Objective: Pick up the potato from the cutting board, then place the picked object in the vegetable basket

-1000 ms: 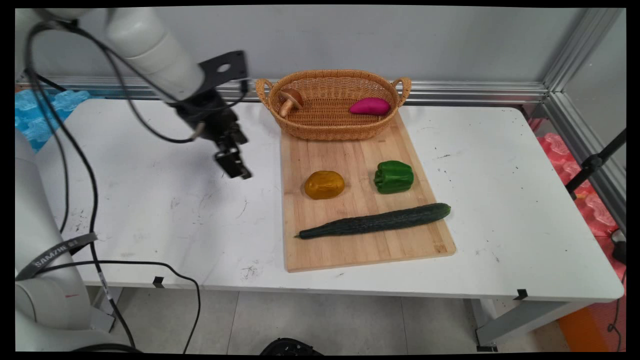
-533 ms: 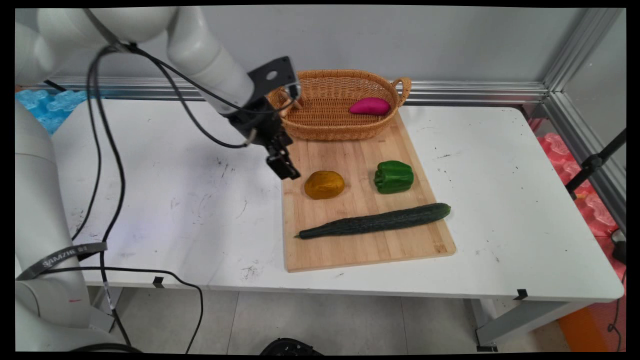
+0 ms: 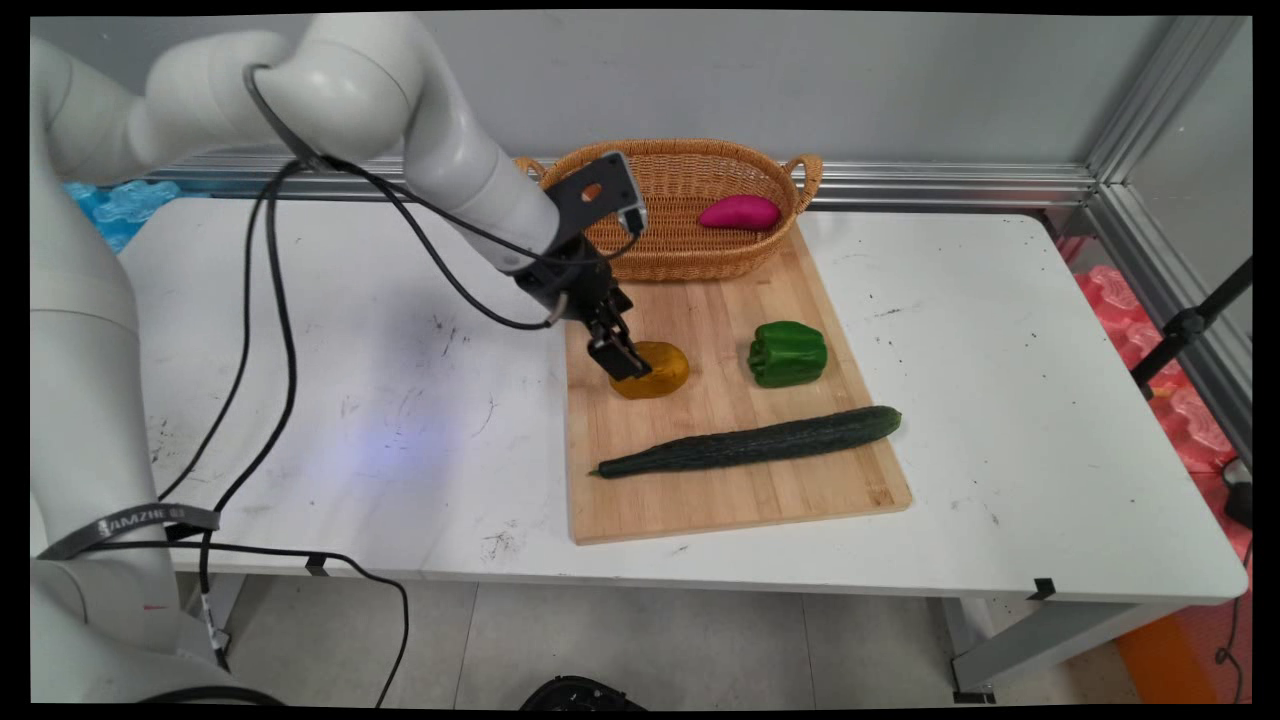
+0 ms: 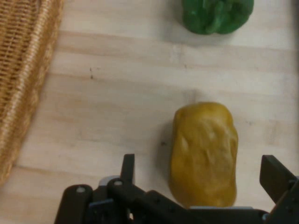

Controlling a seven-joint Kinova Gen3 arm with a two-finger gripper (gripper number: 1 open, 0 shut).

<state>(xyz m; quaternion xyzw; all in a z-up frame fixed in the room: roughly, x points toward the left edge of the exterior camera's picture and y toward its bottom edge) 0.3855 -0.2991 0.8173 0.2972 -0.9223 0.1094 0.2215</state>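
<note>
The end effector [image 3: 622, 362] hangs directly over the yellow potato [image 3: 652, 369], and in the hand view its two fingers [image 4: 128, 169] stand wide apart, one on either side of the potato [image 4: 204, 154], holding nothing; from these views I cannot tell whether either tip touches it. The potato lies on its side on the left half of the wooden cutting board [image 3: 720, 490], which rests on the white worktop [image 3: 350, 400]. Handling assessment, as judgement only: the potato reads as a rounded, lumpy oblong with a smooth, slightly glossy skin; it is probably light and firm and not fragile, but its curved flanks could slide or roll out of a shallow pinch. The soundest hold appears to be across its short axis at the thickest middle section, with the fingers low on both flanks, which matches how they now straddle it. Surroundings: a green bell pepper [image 3: 788, 353] sits on the same board, well apart from the potato on its right in the main view, and a long dark cucumber [image 3: 750, 442] lies across the near part of the board, clear of both. A wicker basket [image 3: 670, 255] stands on the far end of the board, near the arm's wrist, with a magenta sweet potato [image 3: 740, 212] inside it. Black cables [image 3: 270, 330] hang from the arm over the left of the worktop, clear of the board.
</note>
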